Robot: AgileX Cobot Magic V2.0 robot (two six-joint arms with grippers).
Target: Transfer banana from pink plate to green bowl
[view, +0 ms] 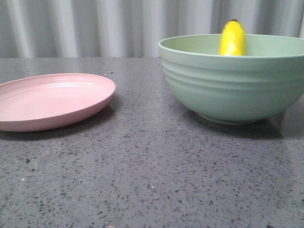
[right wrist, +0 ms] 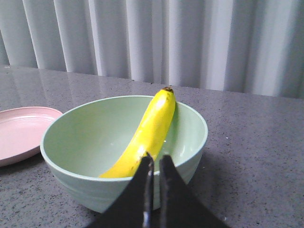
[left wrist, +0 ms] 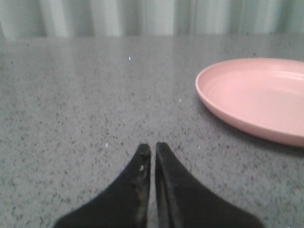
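Observation:
The yellow banana (view: 232, 39) lies inside the green bowl (view: 232, 85) at the right, its dark tip leaning over the far rim. In the right wrist view the banana (right wrist: 147, 133) rests across the bowl (right wrist: 80, 142). The pink plate (view: 50, 100) sits empty at the left; it also shows in the left wrist view (left wrist: 256, 97). My right gripper (right wrist: 155, 159) is shut and empty, just outside the bowl's near rim. My left gripper (left wrist: 153, 148) is shut and empty over bare table, apart from the plate. Neither gripper shows in the front view.
The grey speckled tabletop (view: 142, 171) stretches between the plate and the bowl and in front of them. A pale pleated curtain (view: 95, 26) hangs behind the table's far edge.

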